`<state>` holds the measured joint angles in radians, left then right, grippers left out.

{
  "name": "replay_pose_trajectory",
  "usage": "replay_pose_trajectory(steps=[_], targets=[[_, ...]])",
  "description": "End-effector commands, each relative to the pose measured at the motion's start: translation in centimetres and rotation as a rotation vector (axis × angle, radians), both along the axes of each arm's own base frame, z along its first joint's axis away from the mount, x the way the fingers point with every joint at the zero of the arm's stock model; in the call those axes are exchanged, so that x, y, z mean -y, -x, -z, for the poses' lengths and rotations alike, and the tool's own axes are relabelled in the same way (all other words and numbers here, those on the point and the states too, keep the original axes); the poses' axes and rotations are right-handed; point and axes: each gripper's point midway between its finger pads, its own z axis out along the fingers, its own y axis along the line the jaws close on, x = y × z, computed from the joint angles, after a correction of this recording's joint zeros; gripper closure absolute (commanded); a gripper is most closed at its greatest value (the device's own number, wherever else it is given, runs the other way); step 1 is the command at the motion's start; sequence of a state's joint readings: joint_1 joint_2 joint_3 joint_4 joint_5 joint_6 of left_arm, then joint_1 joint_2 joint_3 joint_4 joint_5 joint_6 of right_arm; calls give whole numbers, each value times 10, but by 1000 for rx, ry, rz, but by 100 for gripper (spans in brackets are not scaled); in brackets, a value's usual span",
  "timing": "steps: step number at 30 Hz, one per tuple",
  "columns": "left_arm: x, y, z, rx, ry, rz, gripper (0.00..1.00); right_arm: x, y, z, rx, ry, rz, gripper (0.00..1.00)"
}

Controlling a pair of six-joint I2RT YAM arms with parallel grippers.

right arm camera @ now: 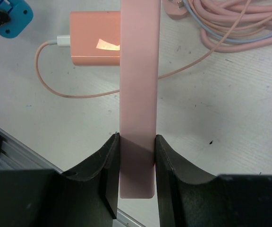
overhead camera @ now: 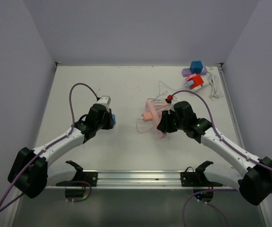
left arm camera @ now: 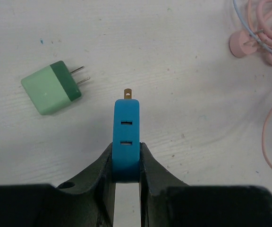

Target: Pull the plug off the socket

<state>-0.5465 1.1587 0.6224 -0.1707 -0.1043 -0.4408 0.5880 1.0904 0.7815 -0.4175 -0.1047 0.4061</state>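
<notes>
My left gripper (left arm camera: 126, 163) is shut on the near end of a blue socket adapter (left arm camera: 126, 137) that has two slots on top and a brass prong at its far tip. A pale green plug (left arm camera: 51, 90) lies loose on the table to its upper left, its two prongs bare and apart from the adapter. From above, the adapter (overhead camera: 113, 119) shows at the left gripper (overhead camera: 110, 119). My right gripper (right arm camera: 137, 156) is shut on a long pink power strip (right arm camera: 138, 71), near the table's middle (overhead camera: 163, 126).
A pink charger block (right arm camera: 93, 38) with its thin cable lies at the strip's left side, across from a coil of pink cable (right arm camera: 240, 19). At the back right sit a blue cube plug (overhead camera: 196, 66), a purple strip (overhead camera: 191, 73), a red plug (overhead camera: 196, 81) and a white cord (overhead camera: 214, 85). A metal rail (overhead camera: 140, 178) runs along the near edge.
</notes>
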Motion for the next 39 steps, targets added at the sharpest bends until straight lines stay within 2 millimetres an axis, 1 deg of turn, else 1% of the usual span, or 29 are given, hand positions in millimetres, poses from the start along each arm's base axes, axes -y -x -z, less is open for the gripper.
replay_pose_trajectory(steps=[1,2,3,4,5,7,9,10,11,12,13,14,15,17,18,19,20,21,22,23,24,25,28,30,33,36,37,38,39], targets=[[4,-24,-10,38,137,-80,97,-18,-1,-29,75,-138,-42,100],[-1,-29,-5,32,135,-104,95,-18,0,-27,72,-139,-42,100],[-1,-35,-6,54,147,-110,94,-18,1,-27,70,-144,-46,100],[-5,-38,-1,48,144,-125,93,-18,3,-26,70,-145,-48,100],[-5,-42,0,56,156,-134,89,-17,4,-24,66,-145,-48,100],[-16,-47,11,33,152,-169,86,-17,5,-22,64,-145,-49,100],[-20,-50,17,17,170,-188,80,-17,6,-20,58,-145,-48,100],[-26,-52,20,7,174,-207,77,-17,7,-20,57,-150,-50,100],[-26,-51,23,-8,183,-212,71,-18,7,-21,60,-156,-49,100],[-29,-51,26,-14,188,-224,69,-18,7,-21,57,-159,-50,100],[-25,-50,23,-18,210,-206,66,-18,7,-21,57,-159,-52,100],[-23,-49,21,-18,222,-192,58,-19,8,-21,56,-161,-54,100],[-22,-47,20,-21,228,-189,53,-19,8,-21,55,-162,-53,100],[-21,-45,13,-9,241,-183,43,-19,8,-20,52,-161,-54,100],[-22,-43,12,-15,239,-182,40,-20,8,-20,50,-162,-57,100],[-22,-42,6,-5,245,-179,37,-20,8,-20,48,-163,-57,100],[-22,-38,6,-18,243,-178,31,-21,8,-20,47,-167,-62,100],[-23,-37,3,-15,244,-179,29,-21,7,-20,45,-166,-62,100],[-24,-35,-4,-3,251,-178,24,-23,8,-21,45,-170,-66,100],[-23,-35,-9,2,254,-174,17,-23,7,-22,47,-173,-66,100],[-25,-28,-8,-22,244,-176,14,-25,7,-23,48,-176,-70,100],[-24,-26,-16,-7,256,-164,8,-25,6,-24,50,-178,-70,100],[-20,-20,-33,-2,279,-138,1,-28,4,-25,50,-186,-77,100],[-17,-17,-42,-10,291,-118,1,-31,5,-28,52,-198,-87,100],[-2,-9,-64,-13,371,-54,1,-35,6,-32,52,-216,-100,100],[9,-5,-79,-31,448,-30,1,-37,4,-35,64,-220,-103,100],[16,0,-84,-52,482,2,1,-38,5,-36,68,-223,-106,100],[22,0,-92,-56,517,12,1,-39,5,-36,69,-227,-106,100],[26,1,-95,-63,537,23,1,-40,5,-38,72,-233,-109,100]])
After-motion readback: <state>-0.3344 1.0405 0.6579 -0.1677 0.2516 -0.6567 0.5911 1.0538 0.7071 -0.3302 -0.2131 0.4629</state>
